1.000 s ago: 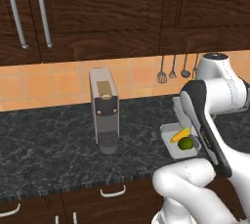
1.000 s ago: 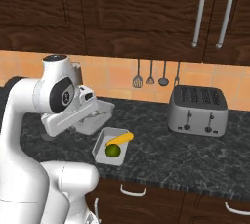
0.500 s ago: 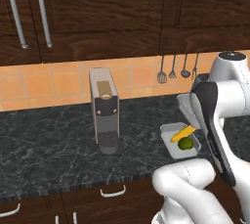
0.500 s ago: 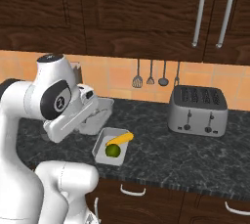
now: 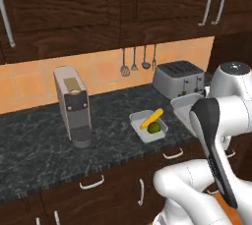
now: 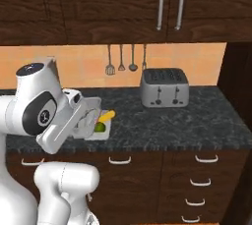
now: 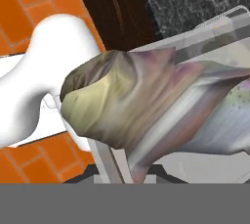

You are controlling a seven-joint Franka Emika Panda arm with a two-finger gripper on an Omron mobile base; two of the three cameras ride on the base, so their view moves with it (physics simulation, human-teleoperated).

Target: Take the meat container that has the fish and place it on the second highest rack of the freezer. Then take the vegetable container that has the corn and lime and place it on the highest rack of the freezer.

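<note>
The pale grey shallow plastic tray [image 7: 215, 37] with the silvery-tan fish [image 7: 161, 105] rides up at the gripper – jaws hidden, can't tell their state. Light, stiff, but contents loose (probably slippery): grip the rim, keep level. Corn-and-lime tray [image 5: 147, 126] sits on the counter, left of the toaster [image 5: 178, 79].

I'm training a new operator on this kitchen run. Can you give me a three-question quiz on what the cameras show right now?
1. True or false: the corn and the lime lie in one tray on the counter.
2. What fills the tray in the hand view?
A. a lime
B. a fish
C. a spatula
3. Fill the gap: in the right base view, the appliance to the right of the corn tray is a ____.

Key
1. True.
2. B: the fish lies in its tray, close to the camera.
3. The toaster, standing apart from the tray.
</note>
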